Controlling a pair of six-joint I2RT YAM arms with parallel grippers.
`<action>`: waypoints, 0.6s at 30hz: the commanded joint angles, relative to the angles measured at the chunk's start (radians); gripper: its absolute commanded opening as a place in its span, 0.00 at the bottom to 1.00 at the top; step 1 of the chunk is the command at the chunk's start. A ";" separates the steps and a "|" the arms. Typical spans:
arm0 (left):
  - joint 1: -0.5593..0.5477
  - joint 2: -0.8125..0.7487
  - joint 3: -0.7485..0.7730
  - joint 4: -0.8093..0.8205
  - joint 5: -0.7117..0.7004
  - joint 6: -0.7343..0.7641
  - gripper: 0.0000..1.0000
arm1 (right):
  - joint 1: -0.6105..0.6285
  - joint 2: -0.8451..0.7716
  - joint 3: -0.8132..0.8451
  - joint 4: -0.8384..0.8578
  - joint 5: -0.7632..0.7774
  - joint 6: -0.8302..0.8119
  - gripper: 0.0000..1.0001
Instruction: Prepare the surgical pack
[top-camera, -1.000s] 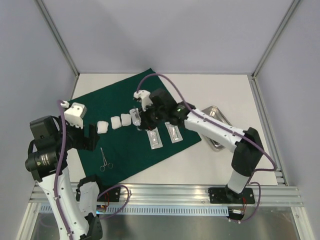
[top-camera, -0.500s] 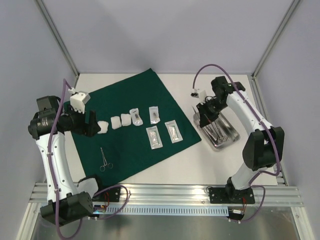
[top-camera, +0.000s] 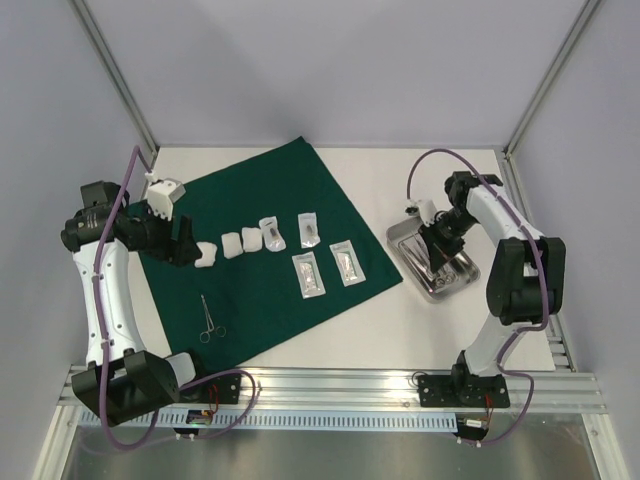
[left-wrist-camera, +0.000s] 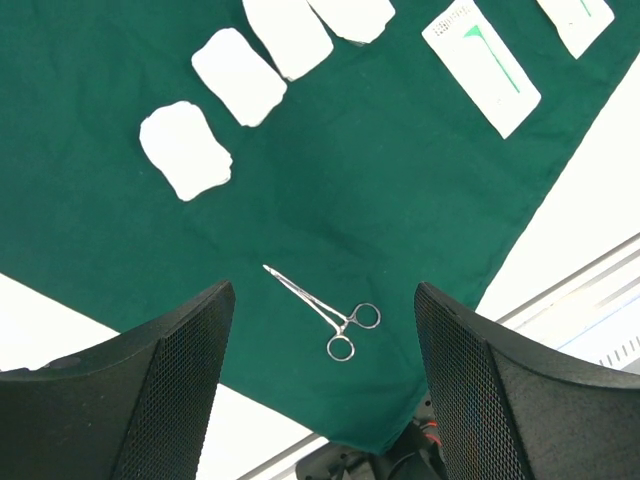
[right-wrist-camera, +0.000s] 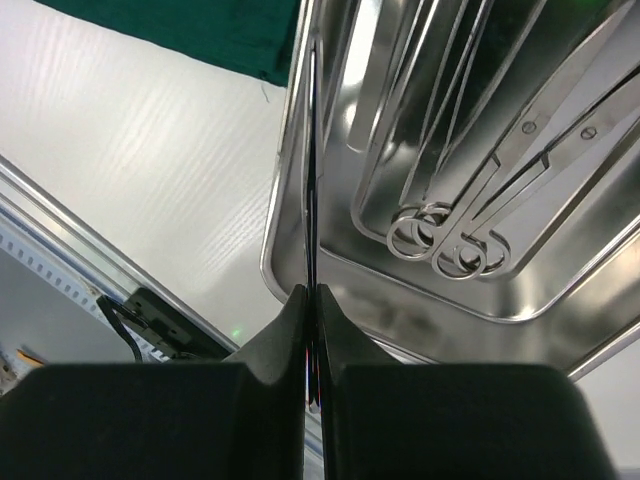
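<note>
The dark green cloth (top-camera: 250, 200) lies flat on the left half of the table. On it sit a row of white gauze pads (top-camera: 230, 245), several clear pouches (top-camera: 308, 272) and steel forceps (top-camera: 210, 320). My left gripper (top-camera: 185, 245) hovers open over the cloth's left edge. In the left wrist view the forceps (left-wrist-camera: 320, 310) show far below the left gripper (left-wrist-camera: 322, 290), with gauze pads (left-wrist-camera: 185, 150) beyond. My right gripper (top-camera: 437, 245) is over the steel tray (top-camera: 460, 285), shut (right-wrist-camera: 311, 290) on a thin flat thing seen edge-on, seemingly steel tweezers.
Several ring-handled instruments (right-wrist-camera: 450, 240) lie inside the tray (right-wrist-camera: 400, 300). Bare white table (right-wrist-camera: 150, 150) separates the tray from the cloth's corner (right-wrist-camera: 230, 40). Aluminium frame rails (top-camera: 330, 385) run along the near edge, with grey walls close on both sides.
My right arm has swung from the middle of the cloth over to the tray and lowered there. The left arm has lowered slightly, its jaws narrowing a little.
</note>
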 joint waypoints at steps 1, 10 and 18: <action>0.001 -0.002 0.029 0.007 0.039 0.042 0.81 | -0.030 0.010 -0.021 0.048 0.081 -0.033 0.01; 0.001 0.006 0.038 0.001 0.030 0.037 0.81 | -0.068 0.088 -0.005 0.077 0.114 -0.009 0.00; 0.003 0.010 0.029 0.012 0.022 0.034 0.81 | -0.068 0.107 -0.019 0.109 0.138 0.008 0.01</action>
